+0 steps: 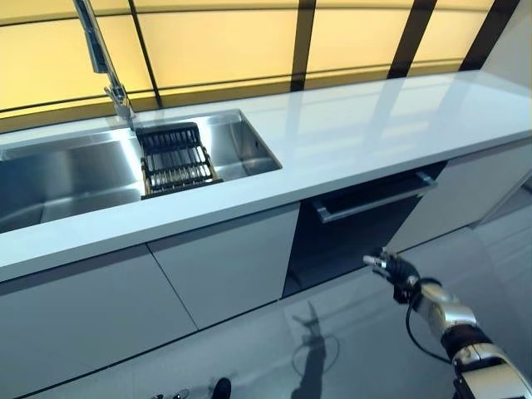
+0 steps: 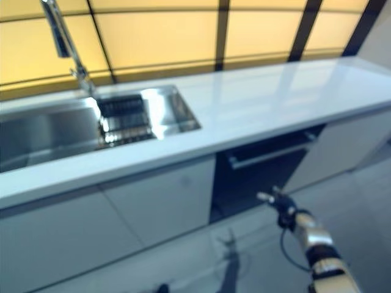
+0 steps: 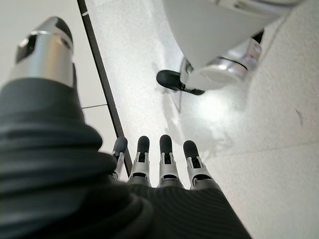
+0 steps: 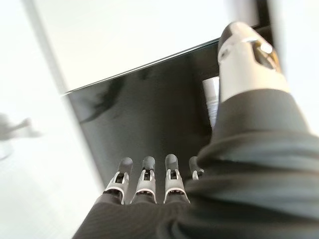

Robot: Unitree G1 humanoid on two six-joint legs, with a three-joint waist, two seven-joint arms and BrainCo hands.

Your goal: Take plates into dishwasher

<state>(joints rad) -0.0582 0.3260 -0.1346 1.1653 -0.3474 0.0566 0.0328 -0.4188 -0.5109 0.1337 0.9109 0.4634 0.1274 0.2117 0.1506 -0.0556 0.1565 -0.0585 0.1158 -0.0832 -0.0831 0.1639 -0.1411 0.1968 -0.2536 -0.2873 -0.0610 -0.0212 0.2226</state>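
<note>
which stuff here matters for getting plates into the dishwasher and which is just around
For the job:
dishwasher, its door shut under the countertop
right hand, fingers straight, in front of the dishwasher
left hand, low over the floor, holding nothing

Just there:
sink
dish rack in the sink
faucet
countertop

No plates in view.

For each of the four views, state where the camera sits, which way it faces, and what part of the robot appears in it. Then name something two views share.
Left eye view: on the head, looking down at the countertop, sink, dish rack and dark dishwasher door; the right hand shows.
Right eye view: on the head beside it, same scene; right hand again.
Left wrist view: on the left wrist, facing the floor; left hand, fingers straight.
Right wrist view: on the right wrist, facing the dishwasher door; right hand, fingers straight.
Shared: both eye views and the right wrist view show the dishwasher door.
</note>
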